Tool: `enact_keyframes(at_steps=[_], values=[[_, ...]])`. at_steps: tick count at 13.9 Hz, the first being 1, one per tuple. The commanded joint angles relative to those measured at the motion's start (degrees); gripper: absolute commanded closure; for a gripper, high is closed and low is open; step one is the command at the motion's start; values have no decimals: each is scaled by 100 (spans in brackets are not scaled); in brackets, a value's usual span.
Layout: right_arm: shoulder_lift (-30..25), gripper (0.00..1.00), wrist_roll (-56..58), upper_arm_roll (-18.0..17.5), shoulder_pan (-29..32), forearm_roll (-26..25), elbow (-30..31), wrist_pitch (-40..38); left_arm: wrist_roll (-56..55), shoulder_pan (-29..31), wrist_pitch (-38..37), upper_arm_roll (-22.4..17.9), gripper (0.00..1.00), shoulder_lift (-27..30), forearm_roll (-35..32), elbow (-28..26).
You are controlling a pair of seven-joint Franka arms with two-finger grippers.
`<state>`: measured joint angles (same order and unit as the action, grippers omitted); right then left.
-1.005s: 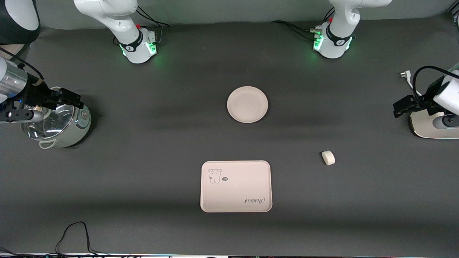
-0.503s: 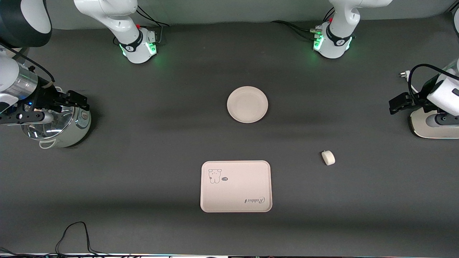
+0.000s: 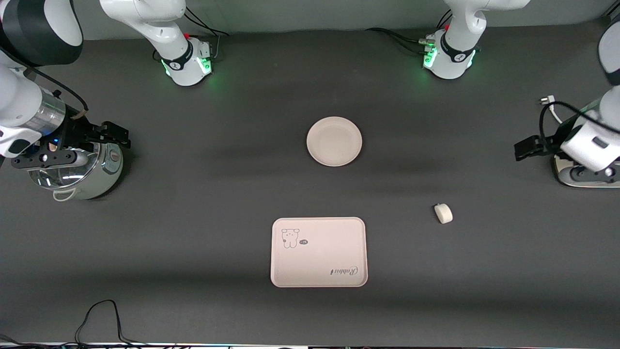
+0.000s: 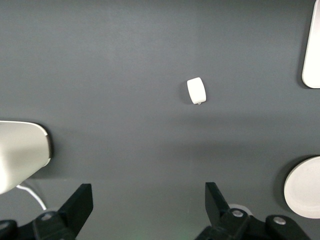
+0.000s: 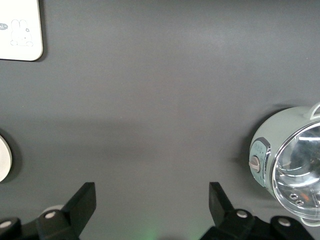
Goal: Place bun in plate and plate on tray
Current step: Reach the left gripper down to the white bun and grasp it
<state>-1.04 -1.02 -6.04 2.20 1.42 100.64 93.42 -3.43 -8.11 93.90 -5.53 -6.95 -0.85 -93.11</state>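
The small off-white bun [image 3: 443, 213] lies on the dark table toward the left arm's end, and it also shows in the left wrist view [image 4: 196, 90]. The round cream plate [image 3: 334, 141] sits empty at mid-table. The rectangular "Rabbit" tray [image 3: 318, 252] lies empty, nearer the front camera than the plate. My left gripper [image 3: 525, 148] is open and empty [image 4: 148, 200], over the bare table at the left arm's end. My right gripper [image 3: 114, 133] is open and empty [image 5: 152, 200], over the bare table beside the pot.
A pale green pot [image 3: 77, 169] with a shiny lid stands at the right arm's end and shows in the right wrist view [image 5: 290, 160]. A white device [image 3: 581, 172] with a cable stands at the left arm's end. A black cable [image 3: 101, 315] lies at the front edge.
Both grippers have moved a little toward the middle of the table, each staying open. The bun, plate and tray have not moved.
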Motion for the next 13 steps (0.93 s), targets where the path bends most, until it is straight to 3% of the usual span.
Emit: enact_keyframes(at_steps=[1,7,13], values=[[34,0,75,-82,131,-90,-53,-34,0,-225,539,-27,0,-550,76,-155],[87,0,-265,-125,149,-37,-53,-25,-369,-472,2252,95,0,-2063,129,-155],[86,0,-320,-266,158,-28,-27,-25,-615,-446,2746,114,0,-2645,375,-348]])
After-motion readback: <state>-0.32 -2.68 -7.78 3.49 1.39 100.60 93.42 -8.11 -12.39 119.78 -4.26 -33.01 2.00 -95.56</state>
